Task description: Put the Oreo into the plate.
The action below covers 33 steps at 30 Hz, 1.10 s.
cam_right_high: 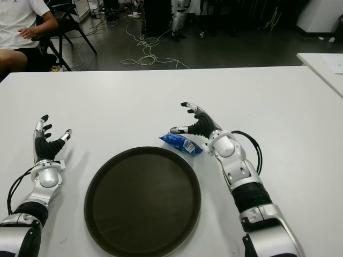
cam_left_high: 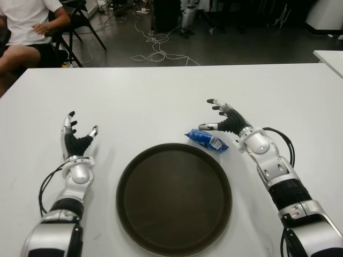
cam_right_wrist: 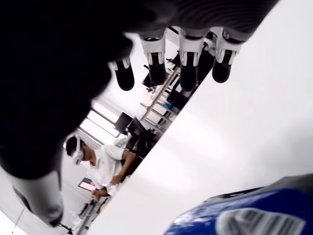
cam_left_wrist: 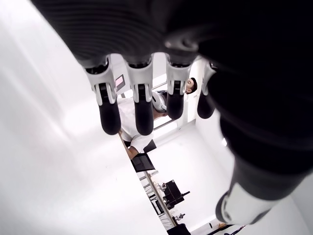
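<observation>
A blue Oreo packet [cam_left_high: 207,140] lies flat on the white table, just past the far right rim of the round dark brown plate [cam_left_high: 174,198]. My right hand [cam_left_high: 221,118] hovers over the packet's far end with fingers spread, holding nothing. The packet's blue wrapper [cam_right_wrist: 254,215] fills a corner of the right wrist view, below the spread fingers [cam_right_wrist: 186,66]. My left hand [cam_left_high: 76,136] shows to the left of the plate, fingers up and spread, idle. The plate holds nothing.
The white table [cam_left_high: 161,96] stretches wide around the plate. A person in a white shirt [cam_left_high: 24,27] sits on a chair beyond the far left corner. Cables [cam_left_high: 155,51] lie on the floor behind the table. Another white table edge [cam_left_high: 332,59] shows at the far right.
</observation>
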### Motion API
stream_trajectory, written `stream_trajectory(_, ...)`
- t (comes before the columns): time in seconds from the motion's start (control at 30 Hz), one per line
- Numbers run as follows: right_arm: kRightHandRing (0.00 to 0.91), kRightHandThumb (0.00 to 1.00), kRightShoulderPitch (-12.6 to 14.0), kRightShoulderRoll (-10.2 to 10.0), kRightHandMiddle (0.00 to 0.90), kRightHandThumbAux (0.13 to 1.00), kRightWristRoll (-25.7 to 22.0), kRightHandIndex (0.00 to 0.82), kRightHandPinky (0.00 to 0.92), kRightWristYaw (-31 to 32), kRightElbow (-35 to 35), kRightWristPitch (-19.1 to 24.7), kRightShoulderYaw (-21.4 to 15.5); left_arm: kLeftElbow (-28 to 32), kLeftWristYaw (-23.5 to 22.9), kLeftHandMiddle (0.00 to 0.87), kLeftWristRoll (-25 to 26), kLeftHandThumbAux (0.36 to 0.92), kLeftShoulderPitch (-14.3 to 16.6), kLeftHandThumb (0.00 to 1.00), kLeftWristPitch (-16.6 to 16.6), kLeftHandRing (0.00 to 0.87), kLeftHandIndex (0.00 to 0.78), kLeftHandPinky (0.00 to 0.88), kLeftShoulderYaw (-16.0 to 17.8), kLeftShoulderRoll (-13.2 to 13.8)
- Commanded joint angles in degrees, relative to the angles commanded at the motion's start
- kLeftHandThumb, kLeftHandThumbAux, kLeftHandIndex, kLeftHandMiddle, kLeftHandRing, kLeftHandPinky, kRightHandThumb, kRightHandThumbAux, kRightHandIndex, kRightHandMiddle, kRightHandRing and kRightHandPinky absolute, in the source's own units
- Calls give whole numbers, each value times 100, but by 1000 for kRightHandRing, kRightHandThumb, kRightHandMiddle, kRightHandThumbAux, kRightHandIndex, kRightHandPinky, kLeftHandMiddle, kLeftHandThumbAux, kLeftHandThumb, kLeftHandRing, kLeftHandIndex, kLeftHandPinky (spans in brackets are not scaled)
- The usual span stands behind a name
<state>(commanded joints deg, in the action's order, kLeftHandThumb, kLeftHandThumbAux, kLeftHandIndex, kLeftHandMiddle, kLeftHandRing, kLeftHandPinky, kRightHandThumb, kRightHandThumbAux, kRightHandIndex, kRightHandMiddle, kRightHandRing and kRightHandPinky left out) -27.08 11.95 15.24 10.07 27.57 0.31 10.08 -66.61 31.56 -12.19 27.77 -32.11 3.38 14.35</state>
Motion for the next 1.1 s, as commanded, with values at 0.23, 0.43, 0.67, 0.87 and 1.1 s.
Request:
stream_trajectory(0.23, 87, 0, 3, 57, 91, 672, 10, 102, 54, 127, -129, 246, 25, -12, 45, 110, -15, 772, 5, 304, -9, 128, 127, 188, -1, -2)
stream_trajectory(0.43, 83, 0, 34, 165, 87, 678, 295, 99, 43, 65, -341, 413, 180, -14, 92, 117, -68, 768, -1, 304, -25, 137, 127, 184, -36, 19)
stream_trajectory(0.67, 83, 0, 65, 203, 88, 675, 396, 100, 43, 42, -438, 521, 227, -18, 110, 123, -101, 768, -8, 292, -16, 139, 126, 178, -61, 34)
stream_trajectory(0.87, 83, 0, 53, 225, 87, 676, 490, 99, 43, 46, -453, 603, 264, -27, 157, 133, -129, 770, -6, 296, 20, 148, 127, 187, -76, 43)
stream_trajectory(1.1, 87, 0, 34, 259, 88, 689, 622, 98, 47, 31, -503, 727, 352, -13, 185, 113, -141, 768, -11, 273, 36, 127, 118, 166, -86, 32)
